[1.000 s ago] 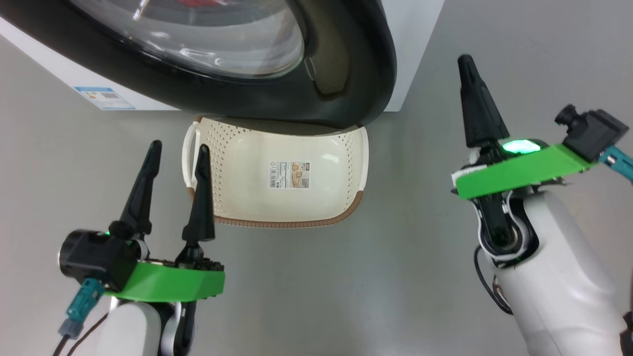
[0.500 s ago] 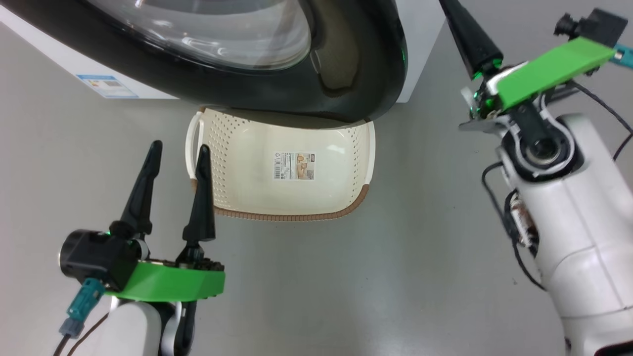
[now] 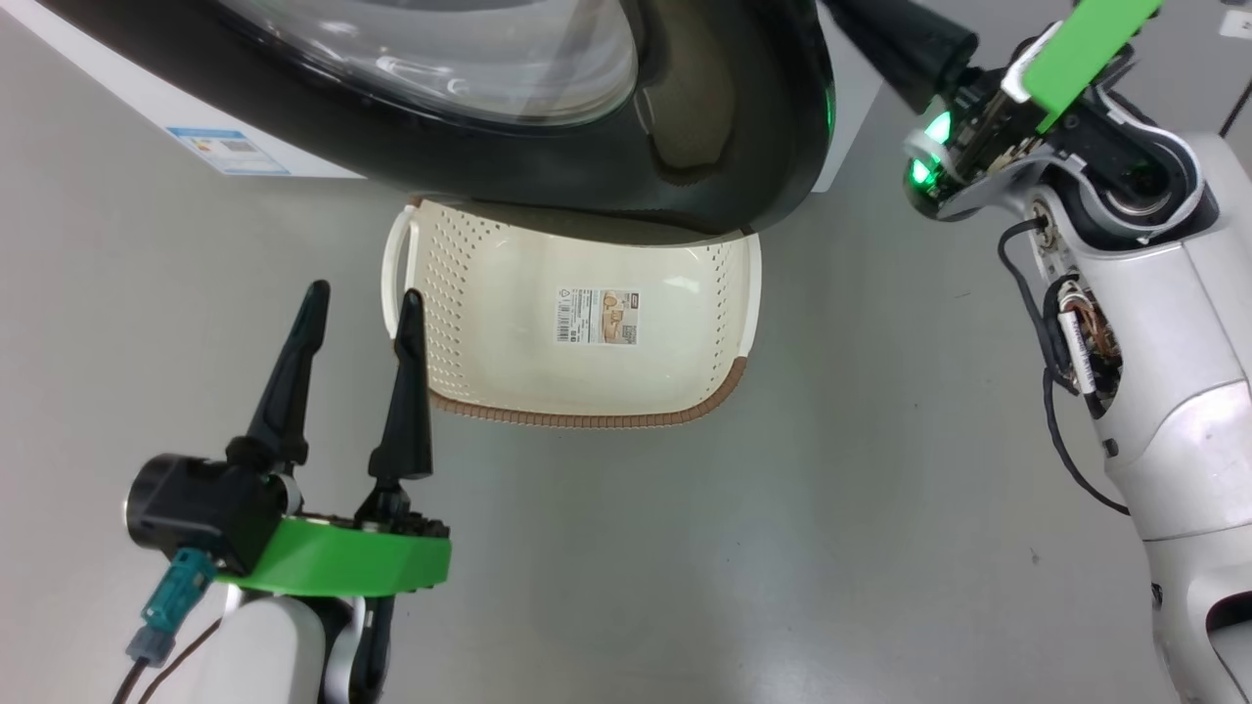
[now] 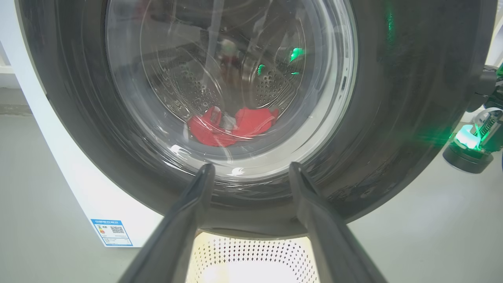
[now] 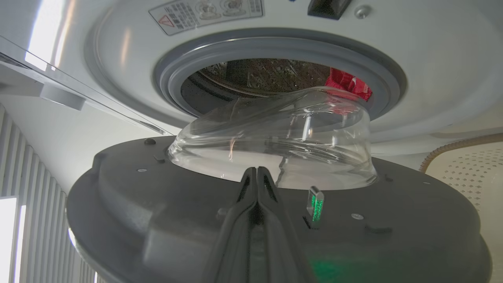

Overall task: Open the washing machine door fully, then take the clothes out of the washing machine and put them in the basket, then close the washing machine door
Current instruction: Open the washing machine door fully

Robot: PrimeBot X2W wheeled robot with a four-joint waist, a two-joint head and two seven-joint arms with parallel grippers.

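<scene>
Washing machine door: glossy black rim, clear glass.
Washing machine: white; blue label; grey ring.
Clothes: bright red, white stitching.
Basket: cream, dotted perforations, brown woven rim.
Left gripper: black fingers, green bracket.
Floor: grey.

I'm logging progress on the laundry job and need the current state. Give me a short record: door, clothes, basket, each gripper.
washing machine door: partly open, swung away from the washing machine
clothes: red, lying in the drum
basket: on the floor, far end under the door, holding nothing but a sticker
left gripper: open, holding nothing, near the basket's left end
right gripper: shut, holding nothing, at the door's inner side, pointing at the glass bowl; contact unclear
</scene>
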